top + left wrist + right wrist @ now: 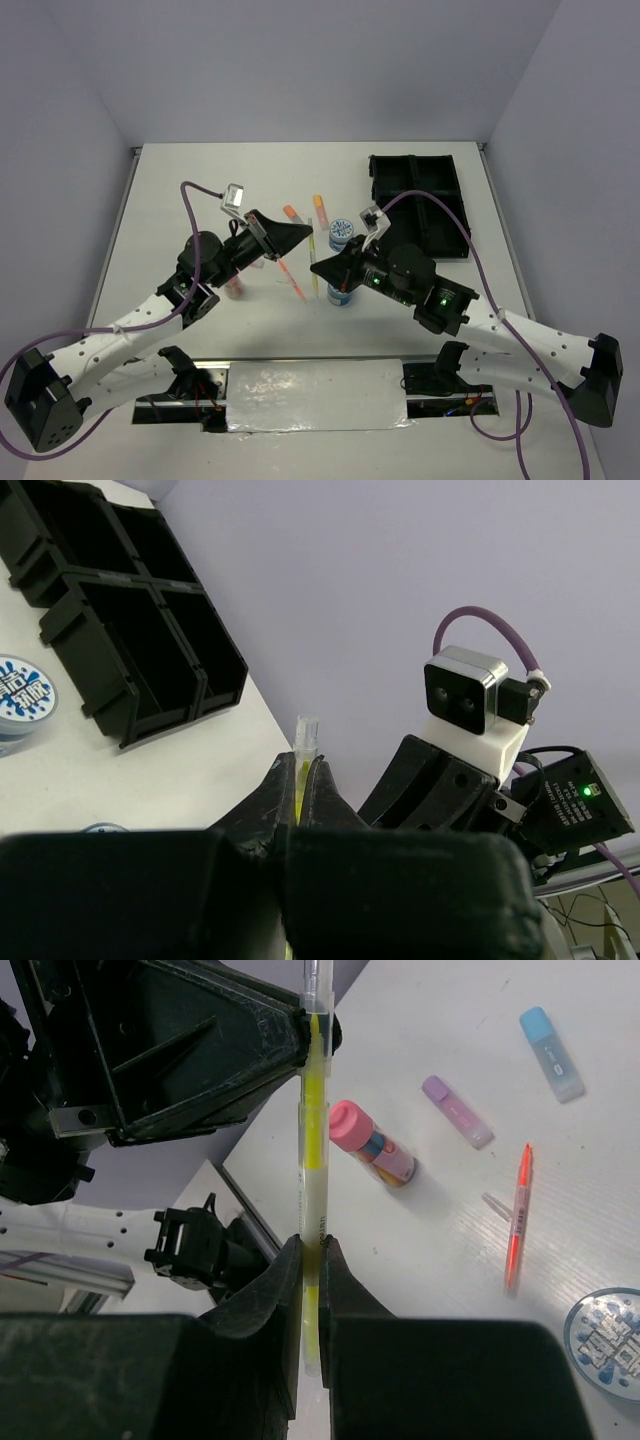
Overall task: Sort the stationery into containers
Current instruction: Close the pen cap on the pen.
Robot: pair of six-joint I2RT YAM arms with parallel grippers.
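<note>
White table (200, 180), tub (20, 695) lettering illegible

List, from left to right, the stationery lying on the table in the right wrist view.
In order: pink bottle → purple highlighter → orange pen → blue highlighter → blue-white tub.

The left arm (140, 322) and right arm (525, 335) bend inward toward each other, the left gripper (308, 231) and right gripper (315, 267) both clamped tight on one yellow pen (312, 1120), fingertips close together.
</note>
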